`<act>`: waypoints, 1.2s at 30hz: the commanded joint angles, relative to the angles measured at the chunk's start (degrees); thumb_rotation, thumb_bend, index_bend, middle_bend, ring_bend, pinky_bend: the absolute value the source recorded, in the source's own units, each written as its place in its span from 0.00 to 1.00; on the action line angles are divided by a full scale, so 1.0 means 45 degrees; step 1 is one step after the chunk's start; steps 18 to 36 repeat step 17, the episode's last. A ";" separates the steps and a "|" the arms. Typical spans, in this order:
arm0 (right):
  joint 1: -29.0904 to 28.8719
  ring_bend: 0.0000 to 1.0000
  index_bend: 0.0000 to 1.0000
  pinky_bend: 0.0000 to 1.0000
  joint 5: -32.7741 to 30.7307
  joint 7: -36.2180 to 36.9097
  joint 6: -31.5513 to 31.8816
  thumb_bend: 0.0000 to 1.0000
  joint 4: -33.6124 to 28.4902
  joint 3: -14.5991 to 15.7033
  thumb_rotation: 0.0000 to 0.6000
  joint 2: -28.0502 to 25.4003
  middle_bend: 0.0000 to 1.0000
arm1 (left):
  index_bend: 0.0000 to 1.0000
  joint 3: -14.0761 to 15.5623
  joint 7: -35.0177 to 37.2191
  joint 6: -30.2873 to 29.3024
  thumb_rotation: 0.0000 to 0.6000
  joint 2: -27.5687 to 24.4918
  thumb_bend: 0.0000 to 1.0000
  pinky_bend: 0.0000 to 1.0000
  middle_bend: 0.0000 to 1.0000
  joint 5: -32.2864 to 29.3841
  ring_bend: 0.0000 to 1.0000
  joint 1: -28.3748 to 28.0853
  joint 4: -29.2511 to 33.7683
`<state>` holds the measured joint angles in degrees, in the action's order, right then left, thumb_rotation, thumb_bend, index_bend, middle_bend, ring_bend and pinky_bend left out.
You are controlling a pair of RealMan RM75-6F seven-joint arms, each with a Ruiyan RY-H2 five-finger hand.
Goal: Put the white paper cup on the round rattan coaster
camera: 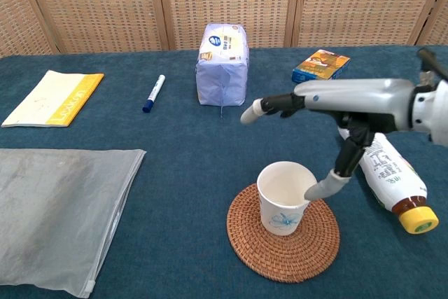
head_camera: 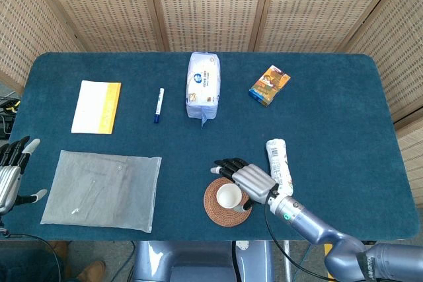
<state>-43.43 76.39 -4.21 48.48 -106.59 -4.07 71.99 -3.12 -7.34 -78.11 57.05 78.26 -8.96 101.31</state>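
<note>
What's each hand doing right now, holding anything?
Left hand: open, holding nothing.
Right hand: open, fingers spread above the white paper cup, holding nothing.

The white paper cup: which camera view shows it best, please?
The chest view shows the white paper cup best: its side, its blue print and its open rim are plain, and it stands upright on the round rattan coaster. The head view gives only its rim from above, with the right hand beside it.
</note>
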 commanded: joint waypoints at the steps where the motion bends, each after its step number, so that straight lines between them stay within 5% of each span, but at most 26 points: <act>1: 0.1130 0.00 0.09 0.00 0.1161 -0.0418 0.2025 0.02 -0.0353 0.0213 1.00 -0.1174 0.01 | 0.00 -0.0044 -0.0136 -0.0355 1.00 0.0081 0.00 0.00 0.00 0.0086 0.00 0.0123 -0.0025; 8: 0.3794 0.00 0.06 0.00 0.2838 0.0247 0.6695 0.00 0.2286 0.0572 1.00 -0.1972 0.00 | 0.00 -0.0126 -0.0057 -0.1001 1.00 0.0301 0.00 0.00 0.00 0.0314 0.00 0.0355 -0.0201; 17: 0.5925 0.00 0.03 0.00 0.3066 0.1639 0.9073 0.00 0.6093 0.1062 1.00 -0.1210 0.00 | 0.00 -0.0171 0.0167 -0.1356 1.00 0.0792 0.00 0.00 0.00 0.0775 0.00 0.0371 -0.0704; 36: 0.5925 0.00 0.03 0.00 0.3066 0.1639 0.9073 0.00 0.6093 0.1062 1.00 -0.1210 0.00 | 0.00 -0.0171 0.0167 -0.1356 1.00 0.0792 0.00 0.00 0.00 0.0775 0.00 0.0371 -0.0704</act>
